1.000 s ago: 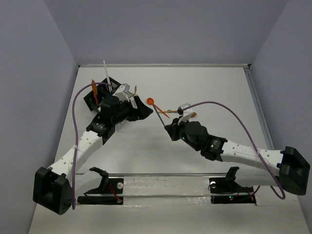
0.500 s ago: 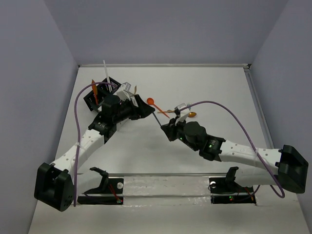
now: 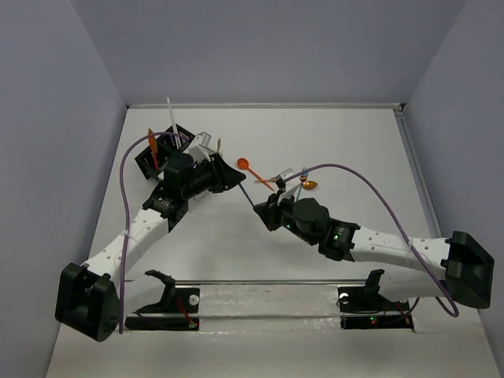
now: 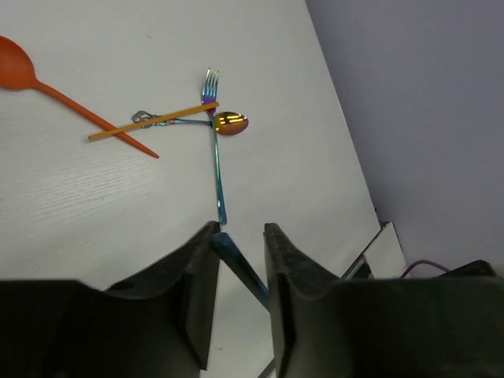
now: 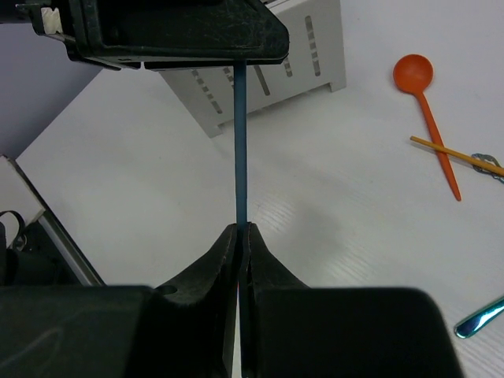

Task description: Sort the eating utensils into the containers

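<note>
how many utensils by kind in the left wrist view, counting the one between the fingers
spoons: 2 (orange spoon, gold spoon)
forks: 1 (iridescent fork)
sticks: 2 (yellow stick, teal stick)
total: 5

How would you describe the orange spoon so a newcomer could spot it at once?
Find the white caddy at the table's left rear. Right of it lies the orange spoon: round bowl, gold stick across its handle.
</note>
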You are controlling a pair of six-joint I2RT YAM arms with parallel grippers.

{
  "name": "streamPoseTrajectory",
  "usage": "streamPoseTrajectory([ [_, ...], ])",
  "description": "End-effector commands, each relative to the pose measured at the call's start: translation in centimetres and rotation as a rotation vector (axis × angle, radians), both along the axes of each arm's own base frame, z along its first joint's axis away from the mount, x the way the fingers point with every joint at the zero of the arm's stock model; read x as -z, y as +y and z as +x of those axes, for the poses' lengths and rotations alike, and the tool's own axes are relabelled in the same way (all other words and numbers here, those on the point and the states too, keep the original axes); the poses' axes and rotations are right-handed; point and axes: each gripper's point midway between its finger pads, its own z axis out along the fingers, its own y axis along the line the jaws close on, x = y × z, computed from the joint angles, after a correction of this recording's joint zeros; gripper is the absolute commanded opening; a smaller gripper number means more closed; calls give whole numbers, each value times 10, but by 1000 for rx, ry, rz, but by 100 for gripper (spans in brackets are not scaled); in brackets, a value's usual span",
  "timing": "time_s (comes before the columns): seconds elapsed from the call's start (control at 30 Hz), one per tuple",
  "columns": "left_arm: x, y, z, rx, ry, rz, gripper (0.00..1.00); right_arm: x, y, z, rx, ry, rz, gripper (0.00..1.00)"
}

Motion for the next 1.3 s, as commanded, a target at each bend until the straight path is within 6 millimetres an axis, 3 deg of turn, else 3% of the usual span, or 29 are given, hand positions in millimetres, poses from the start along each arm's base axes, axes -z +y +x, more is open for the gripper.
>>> streamPoseTrajectory([
  [0.0,-18,-5,-3,32,-68,-43,33,-35,15,0,-20,-53,88,7],
  [0.07,-19,-5,-3,30,-71,-42,12,-35,14,0,-17,-53,90,7],
  [0.1,-19,-5,-4,34,-72,-42,6,-34,14,0,-15,-50,90,7],
  [0.23,-22,-5,-5,35,-83,-42,6,-35,13,-2,-19,-44,105,11],
  [0.27,-23,-4,-5,34,-87,-41,6,-38,11,-4,-22,-45,113,24],
  [0.4,-31,8,4,-11,-114,-16,5,-41,2,-6,-9,-41,125,56],
  [0.47,-47,19,10,-61,-151,-9,6,-45,-9,-10,0,-43,141,62],
  [0.53,-63,37,21,-133,-195,5,6,-48,-19,-12,16,-50,149,70],
  [0.57,-80,43,23,-161,-231,3,6,-49,-29,-13,34,-57,155,74],
  [0.67,-116,67,39,-275,-304,16,6,-42,-50,-12,92,-67,138,79],
  [0.8,-143,101,63,-427,-353,25,6,-25,-66,-10,149,-49,86,79],
  [0.9,-176,149,82,-623,-421,61,6,-12,-78,-9,191,-32,59,80],
  [0.97,-182,189,94,-796,-427,108,6,-6,-86,-10,211,-25,56,82],
  [1.03,-192,212,100,-905,-446,147,6,-3,-91,-11,217,-24,57,82],
  [1.07,-187,221,110,-941,-431,176,6,0,-94,-12,221,-22,53,82],
  [1.13,-195,230,119,-983,-438,219,6,0,-97,-13,226,-24,51,82],
  [1.17,-186,240,130,-1025,-410,257,6,1,-100,-14,228,-23,50,82],
  [1.23,-196,250,139,-1064,-417,282,6,2,-102,-15,225,-22,55,82],
  [1.27,-189,254,149,-1078,-400,316,6,1,-103,-16,226,-24,65,82],
])
